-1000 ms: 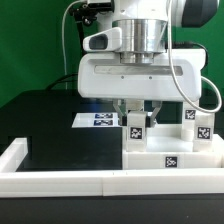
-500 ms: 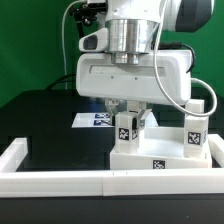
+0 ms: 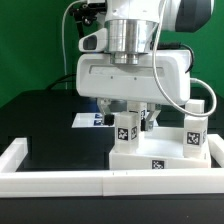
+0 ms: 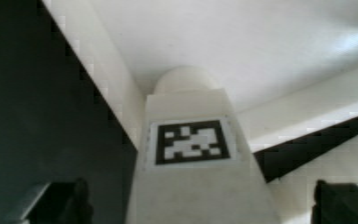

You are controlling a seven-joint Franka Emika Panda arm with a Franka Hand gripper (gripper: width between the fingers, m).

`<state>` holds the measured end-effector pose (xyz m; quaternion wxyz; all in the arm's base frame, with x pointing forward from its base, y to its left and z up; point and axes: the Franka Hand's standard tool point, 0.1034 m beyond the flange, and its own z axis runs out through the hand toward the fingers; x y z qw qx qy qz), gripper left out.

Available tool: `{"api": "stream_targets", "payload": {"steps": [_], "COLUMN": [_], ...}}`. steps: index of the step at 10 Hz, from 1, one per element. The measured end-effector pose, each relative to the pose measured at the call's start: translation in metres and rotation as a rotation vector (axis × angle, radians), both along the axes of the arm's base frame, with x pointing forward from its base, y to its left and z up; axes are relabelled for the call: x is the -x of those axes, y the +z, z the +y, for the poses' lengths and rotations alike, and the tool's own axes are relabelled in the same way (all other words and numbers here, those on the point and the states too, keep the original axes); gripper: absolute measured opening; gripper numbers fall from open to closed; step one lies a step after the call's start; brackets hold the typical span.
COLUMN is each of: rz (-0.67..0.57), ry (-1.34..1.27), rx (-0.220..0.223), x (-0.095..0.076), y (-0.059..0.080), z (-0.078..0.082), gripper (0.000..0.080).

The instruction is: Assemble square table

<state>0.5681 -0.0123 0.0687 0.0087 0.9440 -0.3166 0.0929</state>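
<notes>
The square slab [image 3: 160, 158] of the table lies flat on the black worktop [image 3: 55, 125], tucked into the corner made by the white rim [image 3: 60, 180] at the near edge and the exterior view's right. One leg block [image 3: 127, 132] stands upright on the slab at its near corner on the exterior view's left, tag facing the camera; a second leg block [image 3: 194, 136] stands at the slab's edge on the exterior view's right.

The gripper [image 3: 131, 118] hangs straight over the first leg. Its jaws stand wide open, one finger on each side of the leg, and appear to grip nothing. The leg's long axis is vertical and runs up between the fingers, in line with the wrist, so any coming move, whether a fresh grip to twist or a lift clear, seems to turn on that alignment.

The wrist view shows what the outside camera cannot: dark gaps between the leg [image 4: 194, 140] and each fingertip [image 4: 60, 203], confirming no contact. The exterior view alone shows the second leg and the marker board [image 3: 92, 120] behind.
</notes>
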Motion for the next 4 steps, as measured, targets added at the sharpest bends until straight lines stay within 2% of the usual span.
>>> {"api": "stream_targets", "payload": {"steps": [4], "rz": [0.0], "ry": [0.0], "rx": [0.0], "x": [0.0], "y": [0.0], "z": [0.0], "gripper": [0.0649]}}
